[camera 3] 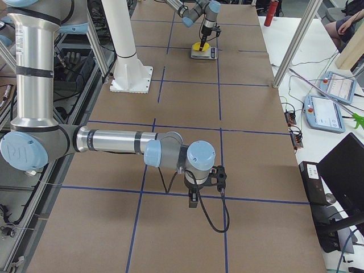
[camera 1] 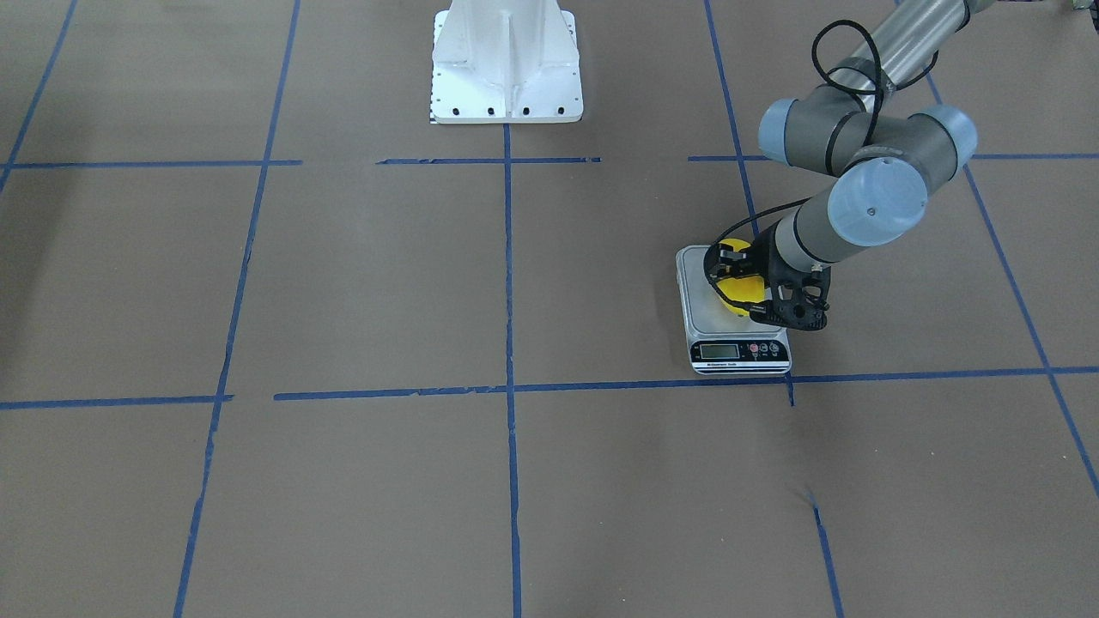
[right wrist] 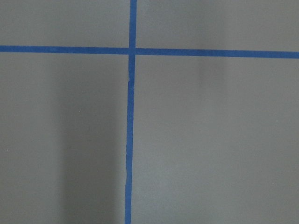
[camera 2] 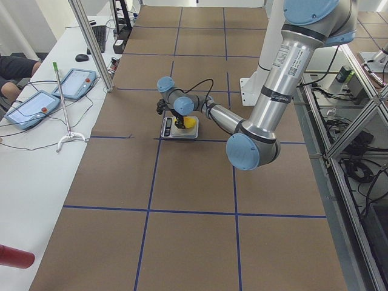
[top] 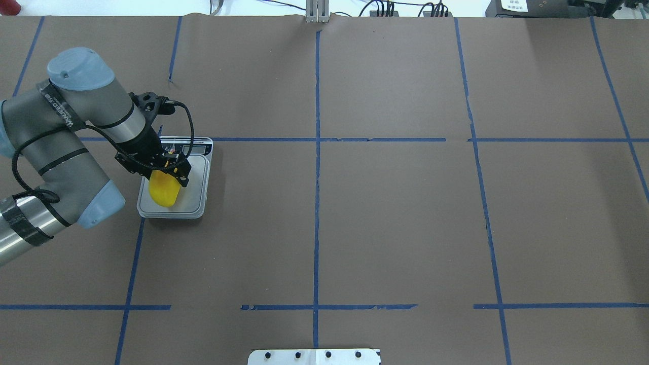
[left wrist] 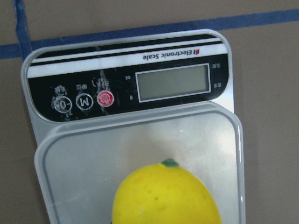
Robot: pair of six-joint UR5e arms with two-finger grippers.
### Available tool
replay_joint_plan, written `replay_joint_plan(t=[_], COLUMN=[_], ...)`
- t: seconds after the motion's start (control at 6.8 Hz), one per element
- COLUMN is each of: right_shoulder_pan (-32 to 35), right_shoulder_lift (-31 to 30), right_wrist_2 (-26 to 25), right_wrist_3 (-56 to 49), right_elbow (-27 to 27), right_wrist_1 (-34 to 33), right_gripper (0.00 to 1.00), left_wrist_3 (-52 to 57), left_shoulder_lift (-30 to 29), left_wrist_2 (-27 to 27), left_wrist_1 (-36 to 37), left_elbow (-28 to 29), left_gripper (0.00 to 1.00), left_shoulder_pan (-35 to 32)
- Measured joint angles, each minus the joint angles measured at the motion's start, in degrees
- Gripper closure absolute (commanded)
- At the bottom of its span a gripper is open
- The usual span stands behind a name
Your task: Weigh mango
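surface: matte brown paper table [camera 1: 361, 283], gridded with blue tape [camera 1: 508, 283]; white metal base [camera 1: 506, 77] | scale [camera 1: 730, 324]: rounded grey platform, glossy black panel | mango [top: 163, 191]: smooth yellow oval on the platform | left gripper [camera 1: 743, 287]: releasing mango; right gripper [camera 3: 203, 185]: grip cannot be told

The left arm reaches forward, wrist bent down, its gripper [camera 1: 737, 287] releasing the mango [top: 163, 191]. The right arm stretches low, its gripper [camera 3: 194, 199] pointing at the tabletop [camera 3: 256, 142].
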Motion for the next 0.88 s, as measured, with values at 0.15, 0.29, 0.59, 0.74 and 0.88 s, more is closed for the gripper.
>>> replay_joint_plan(t=[0.15,0.29,0.59,0.74,0.88], right_shoulder_pan=[0.00,0.00,0.00,0.00,0.00], right_shoulder_lift=[0.00,0.01,0.02,0.01,0.00], right_wrist_2=[0.00,0.00,0.00,0.00,0.00], right_wrist_3=[0.00,0.00,0.00,0.00,0.00], right_elbow=[0.00,0.00,0.00,0.00,0.00], right_wrist_1=[0.00,0.00,0.00,0.00,0.00], right_gripper=[0.00,0.00,0.00,0.00,0.00], left_wrist_3=[-0.18,-0.47,-0.64,-0.36,1.65], left_shoulder_lift=[0.04,0.09,0.67,1.66,3.78], left_wrist_2=[0.00,0.00,-0.15,-0.19,-0.21], left_wrist_1=[-0.02,0.02,0.58,1.64,2.81], left_elbow=[-0.02,-0.25,-2.93,-5.57,-7.61], left_gripper=[0.00,0.00,0.00,0.00,0.00], left_shoulder_pan=[0.00,-0.15,-2.82,-5.13,-7.87])
